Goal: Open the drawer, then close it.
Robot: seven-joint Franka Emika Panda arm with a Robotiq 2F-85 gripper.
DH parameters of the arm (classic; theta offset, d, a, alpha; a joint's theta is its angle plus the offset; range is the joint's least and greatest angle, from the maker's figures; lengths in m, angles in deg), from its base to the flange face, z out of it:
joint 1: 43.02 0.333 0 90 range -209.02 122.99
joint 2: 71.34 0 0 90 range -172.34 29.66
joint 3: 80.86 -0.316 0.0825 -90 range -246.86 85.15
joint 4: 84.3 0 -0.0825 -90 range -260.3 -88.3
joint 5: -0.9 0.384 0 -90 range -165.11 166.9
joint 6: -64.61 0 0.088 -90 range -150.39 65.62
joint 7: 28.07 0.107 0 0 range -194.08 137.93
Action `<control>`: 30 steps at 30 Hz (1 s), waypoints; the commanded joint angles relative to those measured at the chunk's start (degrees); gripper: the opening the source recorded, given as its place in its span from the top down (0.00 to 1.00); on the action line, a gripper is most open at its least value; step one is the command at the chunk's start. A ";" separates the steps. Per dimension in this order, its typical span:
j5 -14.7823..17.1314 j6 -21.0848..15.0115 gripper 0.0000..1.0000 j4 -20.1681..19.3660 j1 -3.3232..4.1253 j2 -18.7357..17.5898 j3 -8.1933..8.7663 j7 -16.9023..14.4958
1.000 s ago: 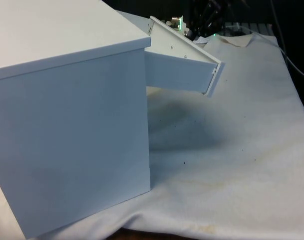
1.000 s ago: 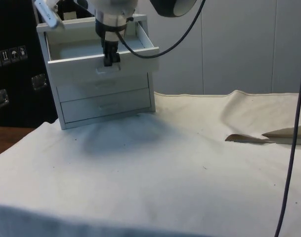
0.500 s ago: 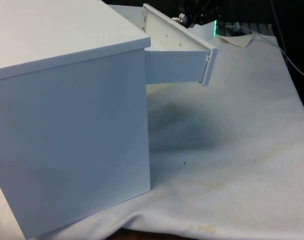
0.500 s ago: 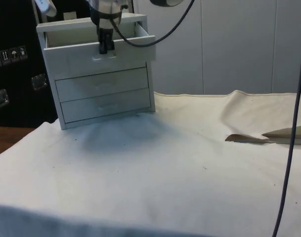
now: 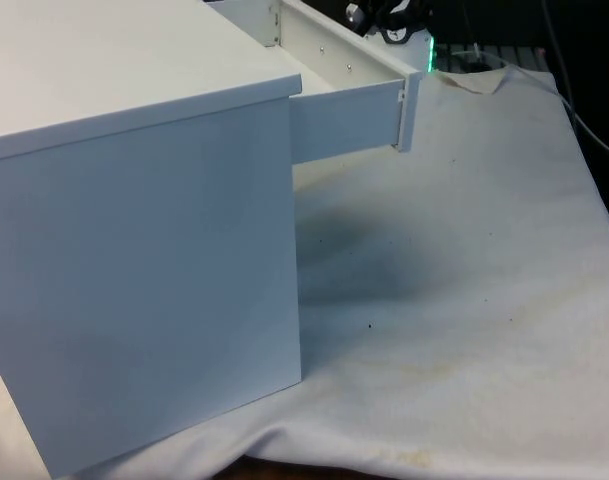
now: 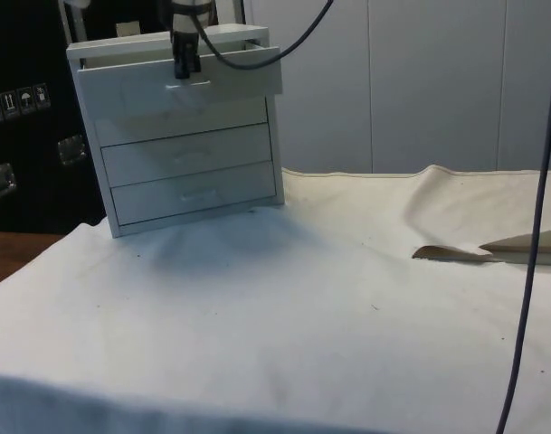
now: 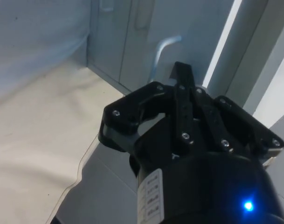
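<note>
**Drawer half out, gripper at its handle**

Drawer [image 6: 180, 80], topmost in the chest [image 6: 189, 163] on the bench [image 6: 284, 307], stands partly out. The gripper [image 6: 184, 67] sits at its front handle [image 7: 161, 51], jaws clenched, seemingly placed to slide it.

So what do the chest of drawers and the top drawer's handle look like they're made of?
The chest of drawers looks like white painted or laminated board: flat matte panels with square edges, though wood or composite can't be told apart. The top drawer's handle looks like a bent metal or plastic bar, smooth and pale; which one is unclear.
</note>
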 commanded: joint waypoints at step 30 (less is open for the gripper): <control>0.11 -6.36 1.00 5.44 -1.49 -6.30 6.47 0.40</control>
